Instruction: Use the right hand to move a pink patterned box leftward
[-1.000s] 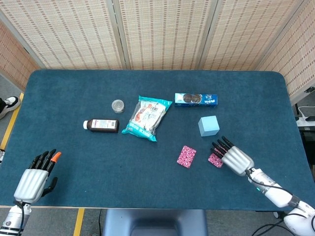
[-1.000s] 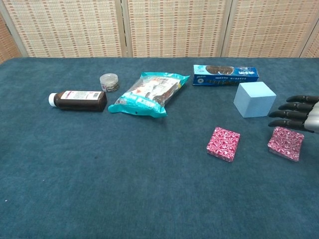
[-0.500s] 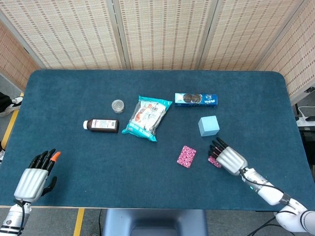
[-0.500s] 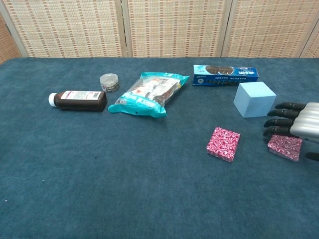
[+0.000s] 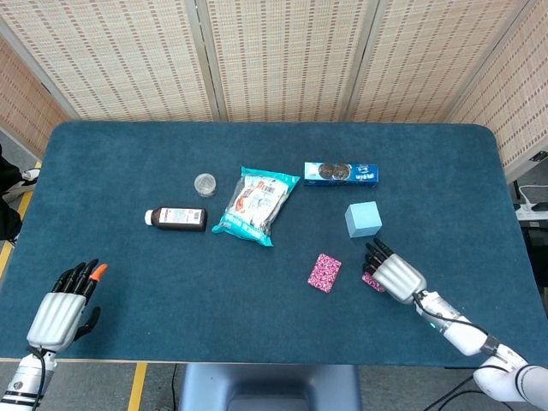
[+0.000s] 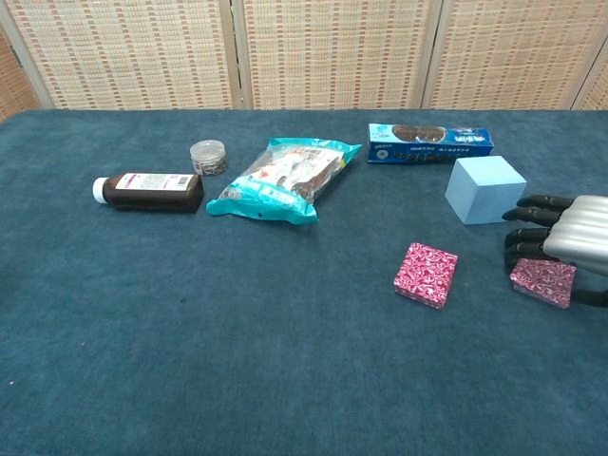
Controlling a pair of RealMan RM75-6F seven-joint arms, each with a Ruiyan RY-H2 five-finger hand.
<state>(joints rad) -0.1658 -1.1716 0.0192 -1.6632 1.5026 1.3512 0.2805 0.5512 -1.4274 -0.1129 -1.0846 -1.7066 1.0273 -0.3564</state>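
Two pink patterned boxes lie flat on the blue table. One box (image 5: 324, 272) (image 6: 427, 275) lies free near the middle. The other box (image 5: 372, 281) (image 6: 542, 282) sits further right, partly covered by my right hand (image 5: 394, 274) (image 6: 565, 242). That hand hangs over the box with its dark fingers (image 6: 529, 236) curved down along the far and left edges and its thumb showing at the near right side. The box rests on the cloth and I see no firm grip. My left hand (image 5: 62, 308) stays at the front left table edge, holding nothing, fingers extended; only the head view shows it.
A light blue cube (image 5: 363, 219) (image 6: 484, 190) stands just behind my right hand. Further back lie a blue cookie box (image 5: 341, 174) (image 6: 429, 142), a teal snack bag (image 5: 256, 204) (image 6: 285, 179), a small round jar (image 5: 205, 184) (image 6: 208, 157) and a dark bottle (image 5: 177, 218) (image 6: 149, 192).
My right hand has moved left and down over the right pink box, its fingers now curving around it. Neither box has shifted. The left hand is still.
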